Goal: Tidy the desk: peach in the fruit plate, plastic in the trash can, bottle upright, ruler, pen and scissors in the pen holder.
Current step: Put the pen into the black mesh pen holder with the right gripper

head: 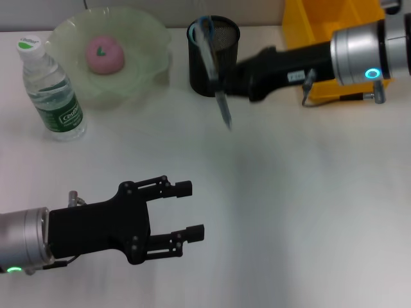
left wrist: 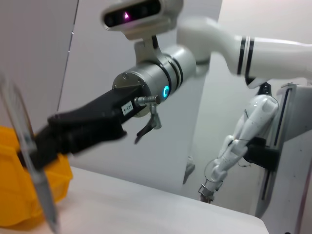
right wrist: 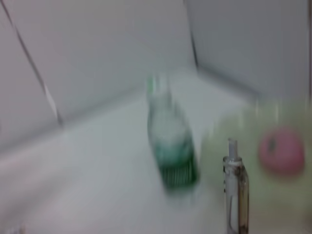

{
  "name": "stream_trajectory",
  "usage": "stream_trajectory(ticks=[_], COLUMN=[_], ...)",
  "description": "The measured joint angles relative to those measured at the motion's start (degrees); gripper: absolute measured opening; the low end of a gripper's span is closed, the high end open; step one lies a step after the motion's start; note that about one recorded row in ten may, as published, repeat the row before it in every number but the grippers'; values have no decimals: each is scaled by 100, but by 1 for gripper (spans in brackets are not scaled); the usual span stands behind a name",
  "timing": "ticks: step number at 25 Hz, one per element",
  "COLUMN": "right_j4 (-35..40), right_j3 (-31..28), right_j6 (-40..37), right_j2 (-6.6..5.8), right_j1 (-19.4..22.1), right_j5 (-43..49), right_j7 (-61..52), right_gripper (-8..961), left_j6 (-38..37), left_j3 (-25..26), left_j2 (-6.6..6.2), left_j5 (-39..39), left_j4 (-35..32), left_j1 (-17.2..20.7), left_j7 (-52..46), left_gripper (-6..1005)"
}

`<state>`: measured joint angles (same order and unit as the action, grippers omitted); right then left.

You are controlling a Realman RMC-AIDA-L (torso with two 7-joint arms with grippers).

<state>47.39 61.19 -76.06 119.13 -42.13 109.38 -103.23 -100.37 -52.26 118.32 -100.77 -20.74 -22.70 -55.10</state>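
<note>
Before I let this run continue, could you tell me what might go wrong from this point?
The right gripper holds a clear pen slanted beside the pen holder, its lower end outside the cup; released so, it may drop onto the table. A sideways push might tip the holder. The left gripper hovers open, clear of the upright bottle.

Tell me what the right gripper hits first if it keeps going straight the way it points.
The right gripper, holding a clear pen, points toward the robot's left and sits just beside the black mesh pen holder. Going straight on, it would likely pass the pen holder and meet the green fruit plate or the bottle first; depth is uncertain.
</note>
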Motion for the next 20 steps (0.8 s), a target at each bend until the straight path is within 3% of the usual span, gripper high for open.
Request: stream_trajectory(ticks=[2, 5, 7, 12, 20], right_j4=[-684, -1136, -1722, -2519, -3012], right_j3=[-295, -324, -298, -296, -299], right_j6=[426, 871, 1465, 2248, 3118], right_j2=[-1, 5, 27, 31, 46], right_j1=[-36, -111, -299, -755, -1295], right_j5=[-813, -1382, -2329, -3434, -3504], right_j7=[1063, 1767, 2691, 3569, 3652], right_gripper=[130, 130, 134, 143, 159], left_j6=[1, 7, 26, 44, 43], left_j3=[92, 140, 185, 219, 226], left_j2=[7, 10, 10, 17, 22], left_j5=[12, 13, 17, 23, 64], left_j4=[11, 23, 32, 52, 71], left_j1=[-24, -37, -47, -52, -50], left_j7=[2, 7, 10, 20, 72], left_gripper=[743, 743, 743, 743, 743])
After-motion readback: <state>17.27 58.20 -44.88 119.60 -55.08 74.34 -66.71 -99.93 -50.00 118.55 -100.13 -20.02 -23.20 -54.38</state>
